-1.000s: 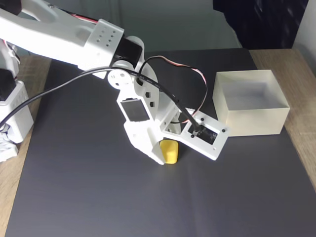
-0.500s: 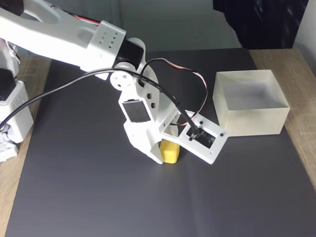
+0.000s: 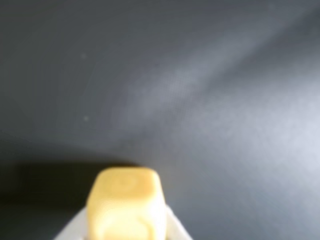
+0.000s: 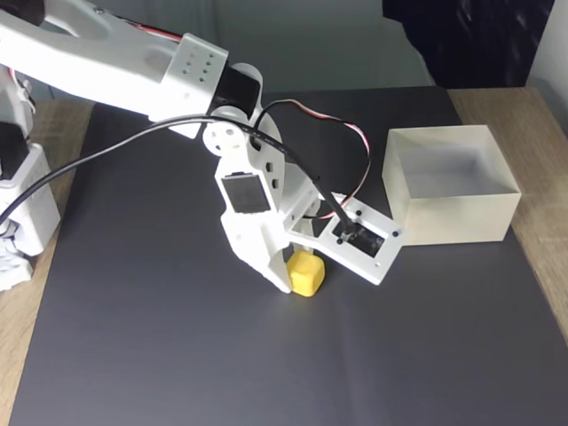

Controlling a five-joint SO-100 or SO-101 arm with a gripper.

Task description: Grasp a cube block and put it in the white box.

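Note:
The yellow cube block (image 4: 308,274) sits low over the dark mat, left of the white box (image 4: 461,218). My gripper (image 4: 302,279) points down and is shut on the cube, with the fixed white finger on its left and the moving jaw on its right. In the wrist view the blurred cube block (image 3: 126,202) is at the bottom edge, held in my gripper (image 3: 125,231), with white fingers (image 3: 175,229) on either side. I cannot tell whether the cube touches the mat. The box stands open-topped on the mat's right edge, just past the wrist camera housing.
A dark grey mat (image 4: 177,355) covers the wooden table (image 4: 541,124). The arm's base (image 4: 22,213) stands at the left edge. A black cable (image 4: 106,160) and red-white wires (image 4: 355,142) loop around the wrist. Dark cloth (image 4: 470,40) hangs at the back right.
The moving jaw has closed in on the cube from the right. The cube has turned slightly, and the wrist has shifted a little left.

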